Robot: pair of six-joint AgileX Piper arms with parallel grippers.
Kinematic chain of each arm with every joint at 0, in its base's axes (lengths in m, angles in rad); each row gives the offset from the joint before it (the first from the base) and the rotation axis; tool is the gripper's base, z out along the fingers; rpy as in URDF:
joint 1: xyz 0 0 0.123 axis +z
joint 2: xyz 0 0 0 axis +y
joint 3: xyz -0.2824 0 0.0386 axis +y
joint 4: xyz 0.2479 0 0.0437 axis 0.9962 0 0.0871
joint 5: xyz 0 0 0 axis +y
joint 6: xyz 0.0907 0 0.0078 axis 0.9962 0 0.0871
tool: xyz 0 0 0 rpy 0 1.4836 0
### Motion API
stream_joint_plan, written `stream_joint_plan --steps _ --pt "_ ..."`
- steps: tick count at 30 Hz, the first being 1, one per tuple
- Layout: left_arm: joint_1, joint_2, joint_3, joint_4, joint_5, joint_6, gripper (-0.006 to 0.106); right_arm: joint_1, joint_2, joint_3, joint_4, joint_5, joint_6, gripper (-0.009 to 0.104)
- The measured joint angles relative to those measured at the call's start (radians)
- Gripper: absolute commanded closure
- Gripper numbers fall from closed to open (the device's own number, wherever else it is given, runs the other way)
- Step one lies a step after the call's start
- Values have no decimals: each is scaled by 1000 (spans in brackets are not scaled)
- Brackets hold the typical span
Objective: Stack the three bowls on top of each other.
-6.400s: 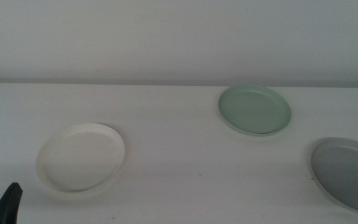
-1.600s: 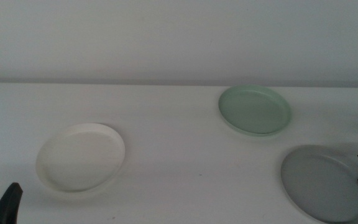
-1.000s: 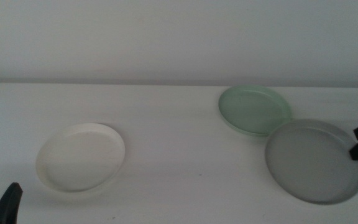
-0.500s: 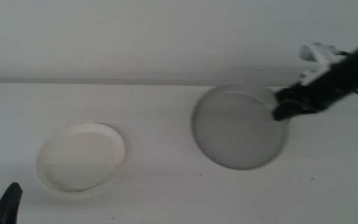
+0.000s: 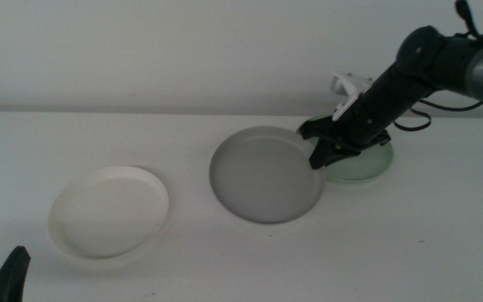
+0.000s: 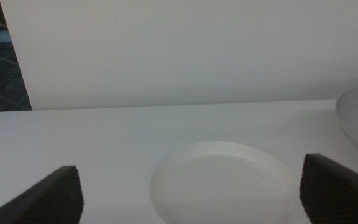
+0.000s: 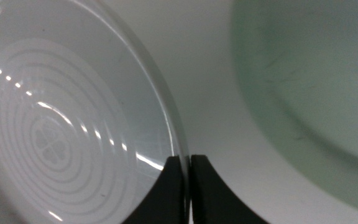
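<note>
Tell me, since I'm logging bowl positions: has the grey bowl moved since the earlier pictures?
Yes. The grey bowl, held at its rim by the right pincer, has gone leftward, past the mint green bowl, toward the unmoved cream-white bowl.

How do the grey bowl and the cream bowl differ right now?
The grey bowl is gripped by its rim in the right gripper; the cream bowl is untouched, with the left gripper open near it. Grey is tilted, cream flat on the table. Grey is beside the green bowl, cream apart. Both are round, shallow, similar in size.
</note>
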Motion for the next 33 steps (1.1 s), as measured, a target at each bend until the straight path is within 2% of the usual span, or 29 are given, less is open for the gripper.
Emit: stream_joint_plan --steps 5,9,27,30,33 --pt "0 0 0 0 0 0 7 33 25 -2 -63 -8 62 97" --pt "0 0 0 0 0 0 7 33 39 -2 -86 -24 81 97" --pt "0 0 0 0 0 0 7 33 92 -2 -77 -95 143 97" --pt "0 0 0 0 0 0 7 33 92 -2 -76 -95 147 88" --pt "0 0 0 0 0 0 7 33 92 -2 -53 -95 133 74"
